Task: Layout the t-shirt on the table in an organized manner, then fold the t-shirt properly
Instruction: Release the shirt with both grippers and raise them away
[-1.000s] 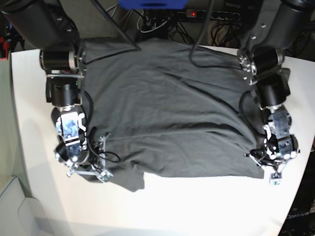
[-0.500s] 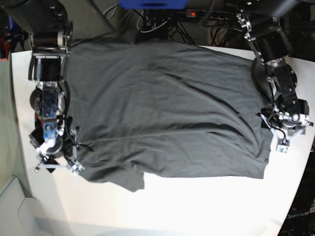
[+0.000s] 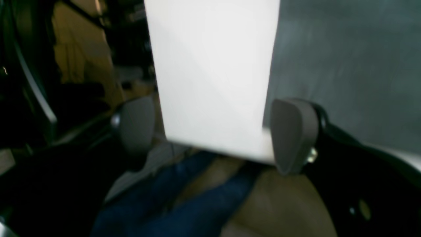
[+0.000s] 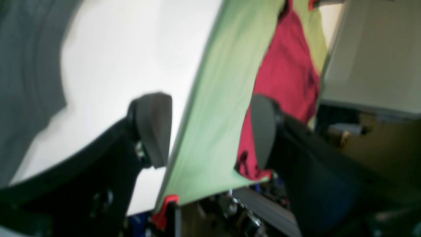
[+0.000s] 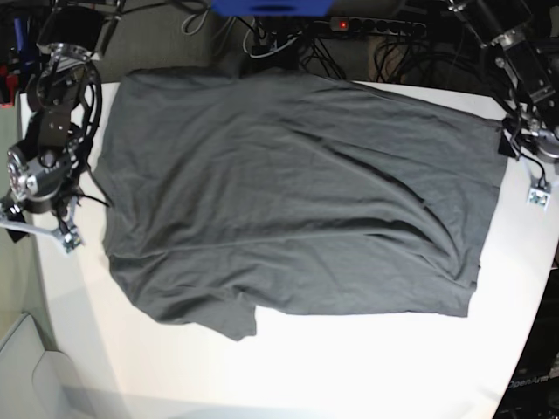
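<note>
white and smooth, the wide matte table (image 5: 349, 367) carries the dark charcoal-grey cloth t-shirt (image 5: 288, 192) spread nearly flat across its far half, soft wrinkles running through the middle. one sleeve pokes out at the near edge and looks slightly bunched. my left gripper (image 3: 210, 131) hangs off the table's side edge with its grey pads parted, holding nothing. my right gripper (image 4: 210, 131) sits beyond the opposite edge, over green and red cloth (image 4: 230, 92) off the table, pads likewise spread and empty. i judge the laying-out largely done, bar smoothing that sleeve and the creases; no fold has been made, so the folding remains.
</note>
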Robot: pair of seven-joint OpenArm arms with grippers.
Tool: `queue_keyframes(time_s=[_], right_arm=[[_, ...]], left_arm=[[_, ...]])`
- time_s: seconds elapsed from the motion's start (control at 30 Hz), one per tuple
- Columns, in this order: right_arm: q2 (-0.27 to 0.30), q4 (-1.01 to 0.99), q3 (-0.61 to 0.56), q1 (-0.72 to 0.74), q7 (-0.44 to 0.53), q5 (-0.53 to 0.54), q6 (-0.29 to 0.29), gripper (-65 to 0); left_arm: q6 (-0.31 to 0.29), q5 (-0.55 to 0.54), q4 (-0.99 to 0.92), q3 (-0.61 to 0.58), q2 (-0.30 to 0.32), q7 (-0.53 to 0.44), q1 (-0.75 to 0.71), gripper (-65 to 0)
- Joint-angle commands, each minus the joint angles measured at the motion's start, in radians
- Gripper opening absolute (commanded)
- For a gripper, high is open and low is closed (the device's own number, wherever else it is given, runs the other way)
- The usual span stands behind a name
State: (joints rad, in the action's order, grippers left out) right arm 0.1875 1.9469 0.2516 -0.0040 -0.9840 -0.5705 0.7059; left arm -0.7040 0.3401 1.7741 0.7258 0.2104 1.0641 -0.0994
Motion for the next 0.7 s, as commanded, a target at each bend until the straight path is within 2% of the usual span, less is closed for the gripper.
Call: queue_keyframes(time_s=[0.0,0.2,0.3,0.47,0.67], right_arm=[[-0.003,0.022,0.01,-0.023,-0.002,-0.007,-0.008,-26.6],[-0.119,0.03,0.012,-0.138,-0.002,-0.007,-0.008,-26.5],[-0.155,0.047,0.012,-0.15,-0.002,-0.009,-0.008,-24.5],[-0.165,0.058,0.012,-0.152,-0.009,-0.009,-0.008,-23.2],[-0.164,0.058,0.012,-0.152,-0.008,-0.009,-0.008,-23.2]], left_arm=[[0.006,0.009,0.017,0.021,0.019,-0.005,-0.006,-11.0],[0.006,0.017,0.01,0.094,0.021,-0.123,-0.099,-11.0],[0.006,0.017,0.008,0.097,0.021,-0.157,-0.144,-10.8],[0.006,0.011,0.007,0.097,0.021,-0.178,-0.148,-3.5],[0.006,0.007,-0.046,0.097,0.01,-0.177,-0.069,-2.6]])
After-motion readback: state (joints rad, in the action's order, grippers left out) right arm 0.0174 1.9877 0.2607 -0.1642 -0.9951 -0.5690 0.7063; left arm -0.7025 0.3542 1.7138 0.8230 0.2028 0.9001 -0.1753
